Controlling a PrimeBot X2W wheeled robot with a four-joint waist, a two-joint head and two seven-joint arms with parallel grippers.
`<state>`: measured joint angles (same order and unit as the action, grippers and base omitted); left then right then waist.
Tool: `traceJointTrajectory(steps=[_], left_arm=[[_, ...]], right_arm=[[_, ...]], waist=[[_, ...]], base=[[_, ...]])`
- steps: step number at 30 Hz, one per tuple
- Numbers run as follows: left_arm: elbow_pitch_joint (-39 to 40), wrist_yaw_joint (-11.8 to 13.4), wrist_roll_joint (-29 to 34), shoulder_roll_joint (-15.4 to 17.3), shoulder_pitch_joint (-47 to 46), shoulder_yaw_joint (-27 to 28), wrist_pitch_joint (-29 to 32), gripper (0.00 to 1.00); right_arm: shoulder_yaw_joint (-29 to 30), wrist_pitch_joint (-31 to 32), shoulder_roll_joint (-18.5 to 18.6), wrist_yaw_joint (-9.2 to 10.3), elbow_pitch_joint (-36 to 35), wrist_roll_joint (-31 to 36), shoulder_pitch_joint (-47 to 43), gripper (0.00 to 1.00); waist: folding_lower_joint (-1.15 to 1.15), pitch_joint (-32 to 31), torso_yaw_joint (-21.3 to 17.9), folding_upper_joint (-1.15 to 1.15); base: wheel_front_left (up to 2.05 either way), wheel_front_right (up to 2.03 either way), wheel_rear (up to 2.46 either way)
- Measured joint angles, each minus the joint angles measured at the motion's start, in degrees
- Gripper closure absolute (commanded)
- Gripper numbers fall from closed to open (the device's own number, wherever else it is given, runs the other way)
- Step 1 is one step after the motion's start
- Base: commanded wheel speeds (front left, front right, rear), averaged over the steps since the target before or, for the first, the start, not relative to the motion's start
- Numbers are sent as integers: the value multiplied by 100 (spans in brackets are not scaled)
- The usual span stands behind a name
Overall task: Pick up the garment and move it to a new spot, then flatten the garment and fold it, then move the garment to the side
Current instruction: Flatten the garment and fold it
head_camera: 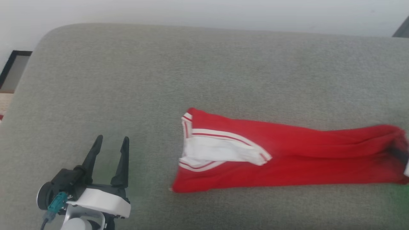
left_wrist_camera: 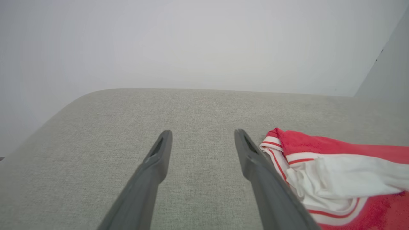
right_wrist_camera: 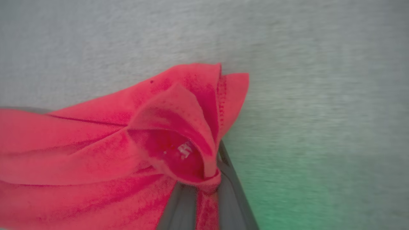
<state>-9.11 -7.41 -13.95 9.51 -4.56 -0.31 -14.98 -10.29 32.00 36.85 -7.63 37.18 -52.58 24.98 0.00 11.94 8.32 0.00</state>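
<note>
Garment (head_camera: 287, 159): red, stretched lengthwise on grey surface (head_camera: 159, 80).
Right end effector (right_wrist_camera: 206, 191): clamped on Garment's red end.
Left end effector (head_camera: 112, 142): spread wide, empty, near Garment.

A grey woven cushion (head_camera: 204, 70) is set against a pale wall (head_camera: 204, 12).
The cushion's far left corner is seen to be rounded, and its fabric is shown as fine and speckled. A dark-framed panel (head_camera: 12, 64) is glimpsed beyond the left edge, with a strip of beige floor (head_camera: 4, 102) below it. A dark slanted shape (head_camera: 403, 30) is cut off at the top right; what it is cannot be told.
</note>
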Motion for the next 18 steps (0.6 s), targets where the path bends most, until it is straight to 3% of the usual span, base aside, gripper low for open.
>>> traceJointTrajectory(steps=[3,13,18], left_arm=[[55,0,3,-48,4,78,0,0],[201,1,103,-63,105,216,0,0],[205,1,92,-78,104,146,0,0]], right_arm=[[213,-122,87,2,18,52,-2,100],[1766,-738,912,10,628,259,-92,100],[1915,-720,827,14,492,297,-151,100]], waist=[[0,14,-73,0],[0,92,-483,0],[0,94,-580,0]], base=[[0,0,0],[0,0,0],[0,0,0]])
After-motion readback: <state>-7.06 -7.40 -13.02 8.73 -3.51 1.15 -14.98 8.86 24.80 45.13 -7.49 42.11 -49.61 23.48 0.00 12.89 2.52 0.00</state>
